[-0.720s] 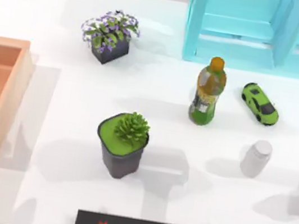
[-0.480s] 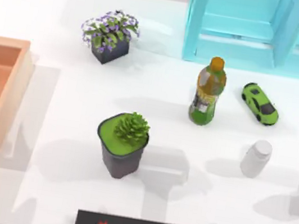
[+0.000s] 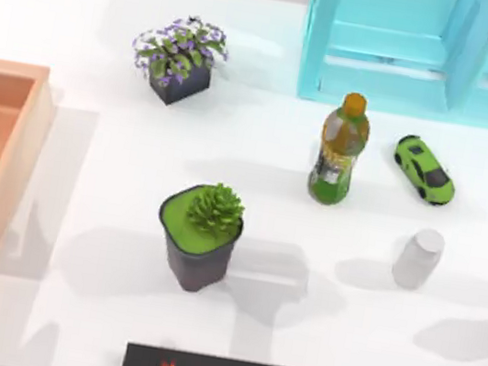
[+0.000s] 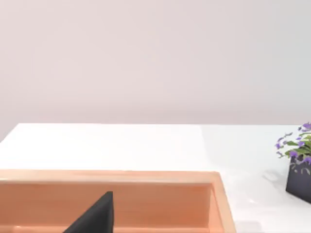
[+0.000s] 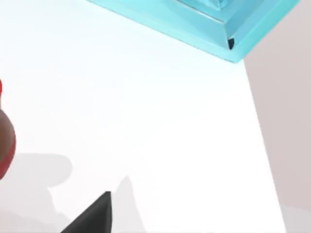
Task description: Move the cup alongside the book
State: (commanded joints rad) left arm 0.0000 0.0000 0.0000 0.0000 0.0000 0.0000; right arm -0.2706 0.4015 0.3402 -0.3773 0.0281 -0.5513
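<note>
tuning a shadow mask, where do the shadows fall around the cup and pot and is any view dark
Top view: soft grey shadows spread on the white table beside the cup and around the green plant pot; further grey patches lie near the right edge. Left wrist view: evenly lit, no hard shadow. Right wrist view: bright, with a faint grey shadow low down. No view is dark.

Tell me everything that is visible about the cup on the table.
The cup is a small, plain white-grey cylinder with a slightly wider, rounded top and a matte surface. It stands upright on the white table, at the top view's right side, in front of the green toy car and to the right of the green bottle. Nothing touches it except the table, and it casts a soft shadow.
</note>
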